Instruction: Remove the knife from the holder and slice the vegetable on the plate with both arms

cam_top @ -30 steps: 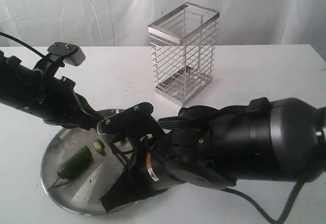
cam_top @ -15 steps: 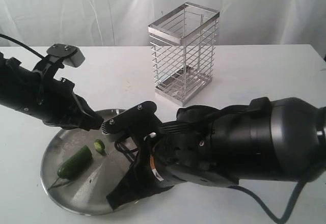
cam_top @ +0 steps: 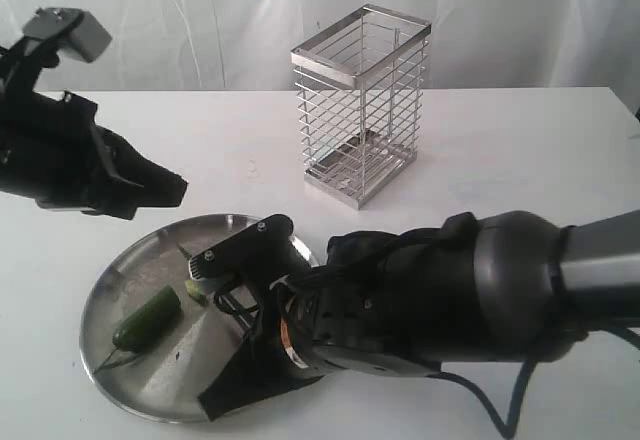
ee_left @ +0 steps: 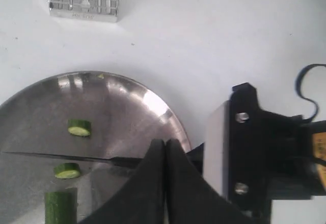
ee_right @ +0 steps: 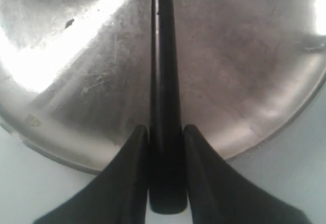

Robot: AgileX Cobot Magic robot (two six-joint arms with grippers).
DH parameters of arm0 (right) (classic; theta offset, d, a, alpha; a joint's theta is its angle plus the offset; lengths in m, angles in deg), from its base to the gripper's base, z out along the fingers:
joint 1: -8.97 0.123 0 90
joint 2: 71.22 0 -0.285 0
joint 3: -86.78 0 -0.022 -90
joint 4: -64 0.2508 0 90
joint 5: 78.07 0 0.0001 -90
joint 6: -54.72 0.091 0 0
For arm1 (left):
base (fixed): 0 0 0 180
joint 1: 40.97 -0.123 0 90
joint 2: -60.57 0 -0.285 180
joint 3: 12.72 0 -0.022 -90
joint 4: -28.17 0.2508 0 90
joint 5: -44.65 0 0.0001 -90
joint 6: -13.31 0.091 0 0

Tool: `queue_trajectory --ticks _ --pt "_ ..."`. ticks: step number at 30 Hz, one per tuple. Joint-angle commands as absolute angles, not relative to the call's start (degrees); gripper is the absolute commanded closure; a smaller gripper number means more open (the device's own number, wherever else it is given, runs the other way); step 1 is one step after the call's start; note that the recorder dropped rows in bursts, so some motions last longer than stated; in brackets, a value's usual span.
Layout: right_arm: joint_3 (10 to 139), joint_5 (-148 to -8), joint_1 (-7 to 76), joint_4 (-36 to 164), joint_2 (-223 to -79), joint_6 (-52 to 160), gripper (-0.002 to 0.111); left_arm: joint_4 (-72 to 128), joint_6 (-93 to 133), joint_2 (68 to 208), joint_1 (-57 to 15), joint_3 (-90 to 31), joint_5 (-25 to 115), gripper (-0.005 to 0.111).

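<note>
The steel plate [cam_top: 120, 270] carries the dark green vegetable [cam_top: 147, 317], with a cut slice [cam_top: 195, 290] beside its cut end. In the left wrist view there are two slices [ee_left: 80, 128] and the knife blade [ee_left: 66, 157] lies between them, above the vegetable's cut end [ee_left: 60, 208]. My right gripper [ee_right: 165, 130] is shut on the knife's black handle [ee_right: 164, 81] at the plate's near rim [ee_right: 265, 127]. My left gripper [cam_top: 170, 188] hangs shut and empty above the plate's far left edge, its fingers [ee_left: 153, 163] pressed together. The wire holder [cam_top: 362, 105] stands empty behind.
The bulky right arm [cam_top: 450, 300] covers the plate's right side and the table in front of the holder. A white curtain backs the white table [cam_top: 520, 150].
My left arm has lifted up and back to the left, off the plate. The right arm has shifted a little lower over the plate's near side, still holding the knife.
</note>
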State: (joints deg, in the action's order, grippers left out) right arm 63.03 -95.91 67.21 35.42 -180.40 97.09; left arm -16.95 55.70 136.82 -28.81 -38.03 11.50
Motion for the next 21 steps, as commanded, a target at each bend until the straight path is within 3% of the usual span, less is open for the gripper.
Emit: queue_trajectory --ticks 1,10,21 --pt "63.2 -92.8 65.4 34.8 -182.5 97.3 0.108 -16.4 53.2 130.6 -28.9 -38.5 8.7 0.107" --pt "63.2 -87.7 64.1 34.8 -185.6 97.3 0.107 -9.6 44.8 118.5 -28.9 -38.5 5.5 0.107" --pt "63.2 -87.8 63.8 34.8 -186.4 97.5 0.068 -6.8 39.6 108.1 -28.9 -38.5 3.0 0.107"
